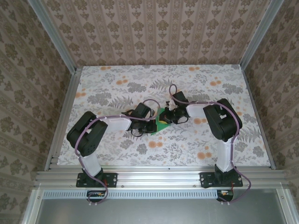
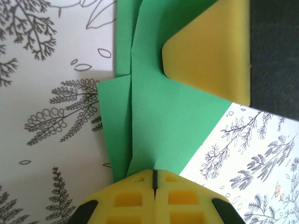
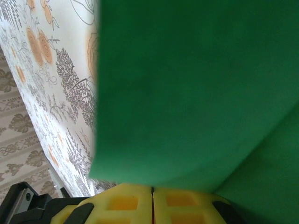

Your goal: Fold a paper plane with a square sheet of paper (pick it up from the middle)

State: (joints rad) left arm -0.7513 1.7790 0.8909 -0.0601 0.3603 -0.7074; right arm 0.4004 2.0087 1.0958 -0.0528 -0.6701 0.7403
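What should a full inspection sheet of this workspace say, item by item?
Surface: flower-printed table, flat.
Job's things: green paper, partly folded, with creases, at the table's middle between both arms.
Clutter: nothing seen.
Hands: left hand shut on the paper's pointed end; right hand shut on the paper's other side.
Cables: purple cables run along both arms in loose loops.
Surroundings: patterned walls on three sides; aluminium frame at the near edge.

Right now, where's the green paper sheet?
Top view: the green paper sheet is at the centre of the table, pinched between the left tool and the right tool.
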